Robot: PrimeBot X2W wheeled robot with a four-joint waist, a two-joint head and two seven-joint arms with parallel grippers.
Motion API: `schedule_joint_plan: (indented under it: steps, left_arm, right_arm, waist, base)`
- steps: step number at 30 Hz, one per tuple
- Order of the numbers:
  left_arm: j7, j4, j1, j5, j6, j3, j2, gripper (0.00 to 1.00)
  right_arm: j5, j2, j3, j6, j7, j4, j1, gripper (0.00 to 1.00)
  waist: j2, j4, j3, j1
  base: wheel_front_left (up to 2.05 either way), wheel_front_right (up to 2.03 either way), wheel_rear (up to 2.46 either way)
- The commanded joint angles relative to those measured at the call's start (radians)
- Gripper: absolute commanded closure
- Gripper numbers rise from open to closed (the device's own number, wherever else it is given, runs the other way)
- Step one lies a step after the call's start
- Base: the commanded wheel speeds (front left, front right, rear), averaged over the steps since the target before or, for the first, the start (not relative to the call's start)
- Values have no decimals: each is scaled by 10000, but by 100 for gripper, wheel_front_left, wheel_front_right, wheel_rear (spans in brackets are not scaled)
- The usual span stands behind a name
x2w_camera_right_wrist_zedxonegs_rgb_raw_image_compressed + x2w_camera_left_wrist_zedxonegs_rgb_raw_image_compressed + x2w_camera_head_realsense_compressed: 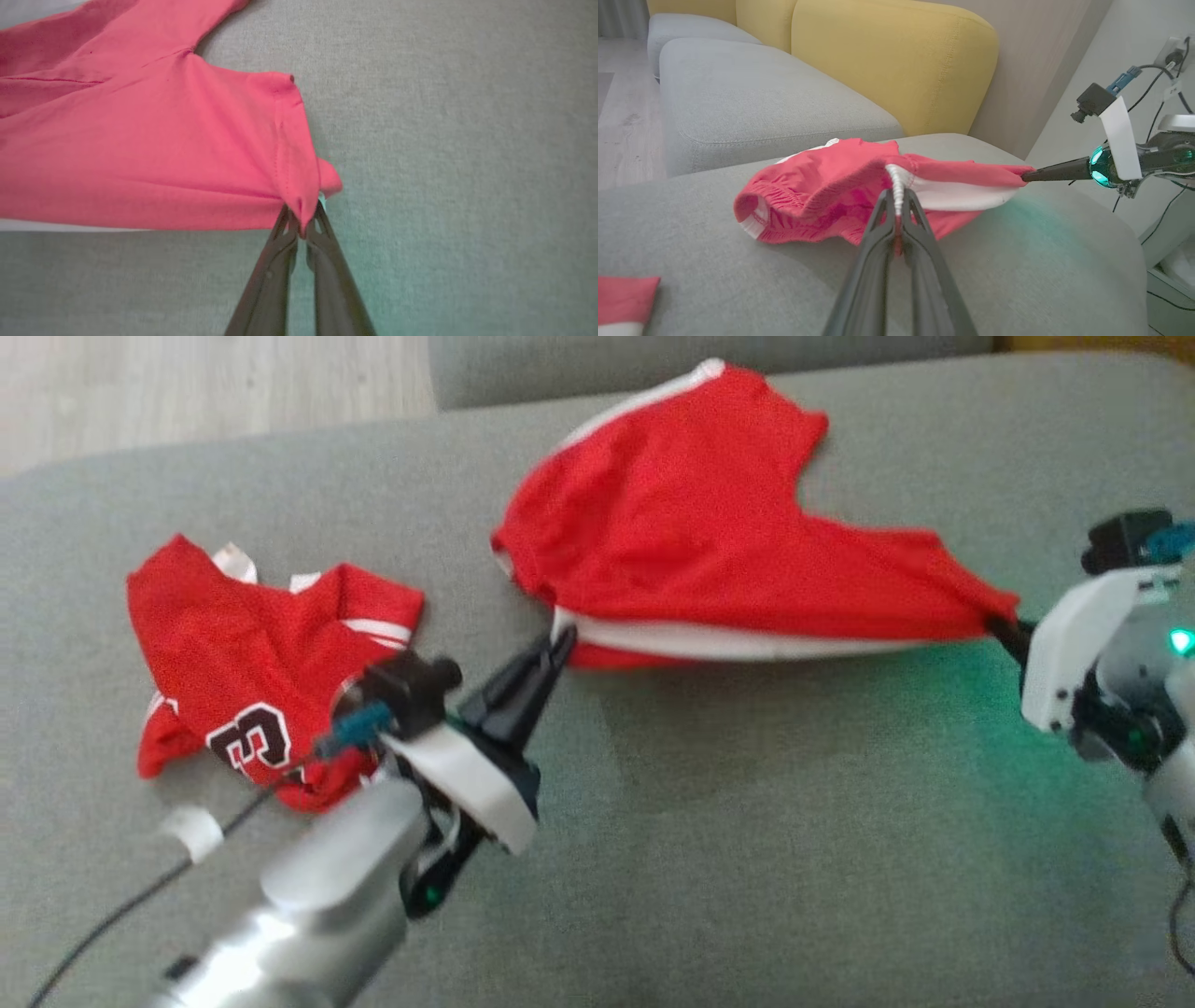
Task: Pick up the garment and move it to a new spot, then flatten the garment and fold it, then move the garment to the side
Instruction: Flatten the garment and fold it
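The garment [691, 523] is a pair of red shorts with a white side stripe, stretched across the grey cushion between my two grippers. My left gripper [560, 639] is shut on its white-striped near edge; the left wrist view shows the white seam [896, 182] pinched between the dark fingers [878, 233]. My right gripper [1004, 625] is shut on the shorts' right-hand corner, and the red cloth [187, 154] bunches into its fingertips in the right wrist view. The cloth sags between the two grips, with its far part resting on the cushion.
A red jersey [252, 663] with a dark number lies crumpled at the left of the grey sofa cushion [747, 821]. Another grey cushion [752, 93] and a yellow backrest [896, 60] stand behind. Wooden floor [187, 392] lies beyond the far-left edge.
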Motion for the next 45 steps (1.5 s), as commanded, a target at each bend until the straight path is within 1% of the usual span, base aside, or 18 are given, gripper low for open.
schedule_joint_plan:
  steps: [1,5,9,12,15,18,19,22,26,29,33,35,45]
  left_arm:
    - [-123,-266,-105,65,80,322,208,100]
    - [-124,-536,610,102,148,135,131,100]
    - [-70,-994,1224,38,292,-107,75,100]
    - [18,-1410,1497,-11,500,-193,46,100]
    - [56,-1706,1589,-2,715,-190,91,100]
    - [68,-1910,1562,-46,862,-95,131,100]
    - [77,-2038,1480,-78,913,-19,143,100]
    - [81,-2196,1299,-79,988,95,134,100]
    - [49,-2296,1022,-36,1103,289,87,100]
    - [25,-2317,844,-17,1111,394,21,100]
    - [-11,-2295,641,22,1106,527,-97,100]
    - [-24,-2284,599,33,1112,579,-141,100]
    - [-103,-1841,-31,316,1041,1038,-777,100]
  right_arm:
    - [127,-481,18,-7,146,-330,183,100]
    - [420,-910,-84,-7,746,-819,868,100]
    - [628,-1340,-402,-7,1310,-1428,1681,100]
    - [722,-1566,-1030,-7,1289,-1997,2205,100]
    - [623,-1557,-1756,-7,1063,-2515,2524,100]
    - [253,-1326,-2380,-7,852,-2925,2619,100]
    - [-65,-1090,-2728,-7,825,-3135,2594,100]
    - [-579,-719,-3229,-7,814,-3405,2427,100]
    - [-1307,-227,-3829,-7,795,-3599,1999,100]
    - [-1856,133,-4225,-7,738,-3559,1576,100]
    - [-2451,472,-4375,-7,781,-3435,982,100]
    - [-2605,529,-4407,-7,766,-3378,831,100]
    - [-3737,879,-4350,-7,494,-2389,-935,100]
  waist:
    - [-1,-14,-392,2]
    - [-1,-93,-885,2]
    - [-1,-124,-1276,2]
    - [-1,-121,-1343,2]
    - [-1,-115,-1265,2]
    - [-1,-98,-1098,2]
    - [-1,-46,-947,2]
    - [-1,74,-697,2]
    - [-1,277,-329,2]
    - [-1,467,-70,2]
    - [-1,759,308,2]
    - [-1,840,409,2]
    - [-1,1677,1593,2]
  base:
    - [0,0,0]
    - [0,0,0]
    - [0,0,0]
    - [0,0,0]
    - [0,0,0]
    - [0,0,0]
    - [0,0,0]
    - [0,0,0]
    - [0,0,0]
    - [0,0,0]
    - [0,0,0]
    - [0,0,0]
    - [0,0,0]
